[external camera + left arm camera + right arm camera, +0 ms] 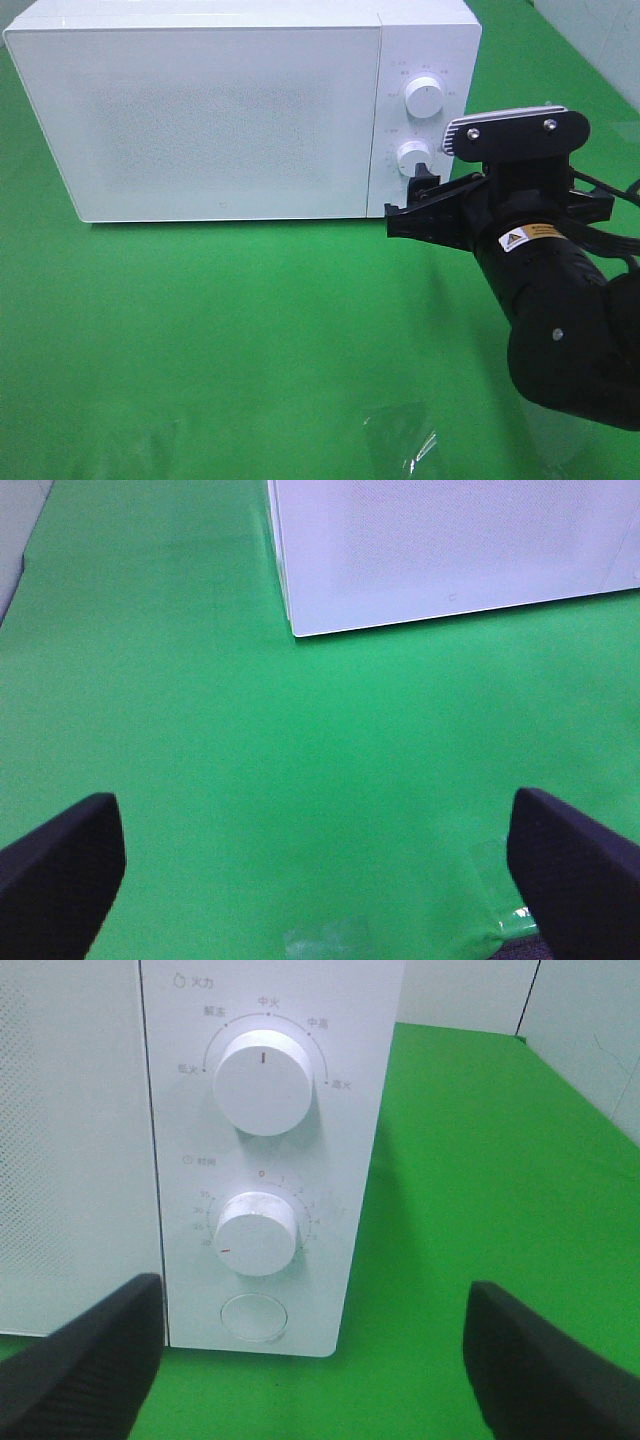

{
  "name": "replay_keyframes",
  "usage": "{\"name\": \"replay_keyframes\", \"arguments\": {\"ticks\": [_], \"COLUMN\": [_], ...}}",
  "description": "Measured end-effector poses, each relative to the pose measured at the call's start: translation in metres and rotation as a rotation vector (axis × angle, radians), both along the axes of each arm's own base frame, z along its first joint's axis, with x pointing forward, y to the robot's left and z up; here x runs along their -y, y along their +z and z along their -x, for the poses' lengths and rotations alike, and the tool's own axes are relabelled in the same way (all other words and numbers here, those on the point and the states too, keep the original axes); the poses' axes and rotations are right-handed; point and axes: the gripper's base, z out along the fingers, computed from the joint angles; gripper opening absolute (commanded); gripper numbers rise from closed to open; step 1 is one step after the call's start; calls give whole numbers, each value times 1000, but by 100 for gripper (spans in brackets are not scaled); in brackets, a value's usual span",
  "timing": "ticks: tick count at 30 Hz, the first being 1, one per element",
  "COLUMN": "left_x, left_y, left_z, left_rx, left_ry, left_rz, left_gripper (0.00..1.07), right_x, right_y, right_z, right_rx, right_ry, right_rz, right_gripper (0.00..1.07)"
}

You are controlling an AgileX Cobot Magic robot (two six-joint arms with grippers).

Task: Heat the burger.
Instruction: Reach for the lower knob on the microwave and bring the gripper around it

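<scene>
I count one white microwave (440, 40) with one door (200, 110). Its control panel carries two round knobs, the upper knob (424, 97) and the lower knob (413, 154), and one round button (253, 1317) beneath them. One green cloth (250, 330) lies under everything, with several scraps of clear film (402, 445) on it. I have two grippers, my right gripper (408, 203) and my left gripper (320, 880), each showing two black fingers (60, 870). One yellow warning label (530, 237) sits on my right arm (570, 330).

Cannot see inside the microwave (200, 110) past its shut door; cannot read tiny numerals around the timer dial (260, 1232).
</scene>
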Motion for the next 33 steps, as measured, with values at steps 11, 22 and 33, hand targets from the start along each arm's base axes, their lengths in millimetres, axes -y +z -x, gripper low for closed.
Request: {"name": "replay_keyframes", "arguments": {"ticks": [11, 22, 33], "left_x": [0, 0, 0], "left_y": [0, 0, 0], "left_z": [0, 0, 0], "left_rx": [0, 0, 0], "left_ry": [0, 0, 0], "left_rz": [0, 0, 0], "left_gripper": [96, 96, 96], "right_x": [-11, -18, -27], "right_y": [-6, -18, -31], "right_z": [-17, -43, -68], "right_rx": [11, 13, 10], "right_ry": [-4, -6, 26], "right_rz": [-54, -74, -79], "right_gripper": [76, 76, 76]}}
